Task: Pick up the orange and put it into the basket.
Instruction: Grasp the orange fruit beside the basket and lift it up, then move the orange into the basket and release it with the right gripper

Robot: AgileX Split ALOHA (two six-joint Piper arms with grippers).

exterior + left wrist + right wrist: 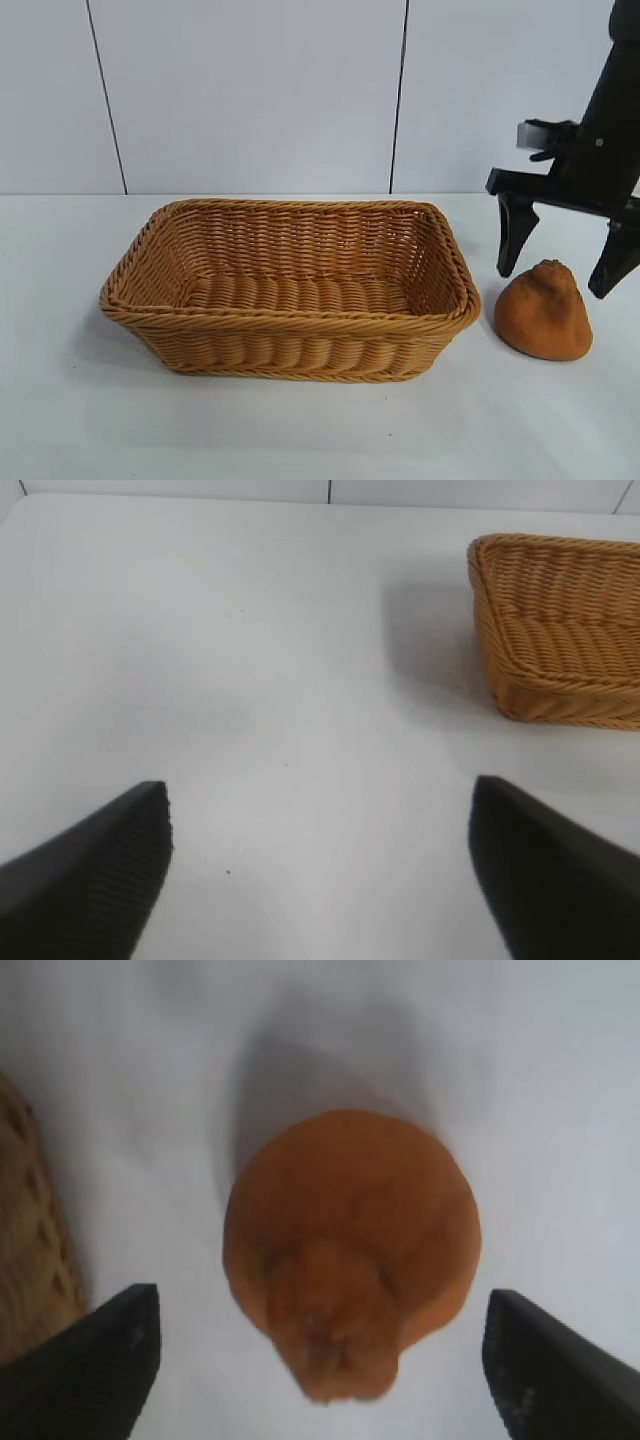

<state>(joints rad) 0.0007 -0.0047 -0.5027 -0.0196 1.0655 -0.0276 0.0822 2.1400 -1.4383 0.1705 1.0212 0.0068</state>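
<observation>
Right gripper (562, 248) positioned above the orange (543, 312), fingers spread wide, grasping nothing.
The orange rests on the table (300, 430), just beside the basket (290, 288); left gripper (320, 870) released, over bare table near the basket.

My table (300, 430) is plain white — two things sit directly on it. The basket (290, 345) stands near the middle, open side up; the orange (543, 312) rests just beside the basket's right end — apart, not touching.
</observation>
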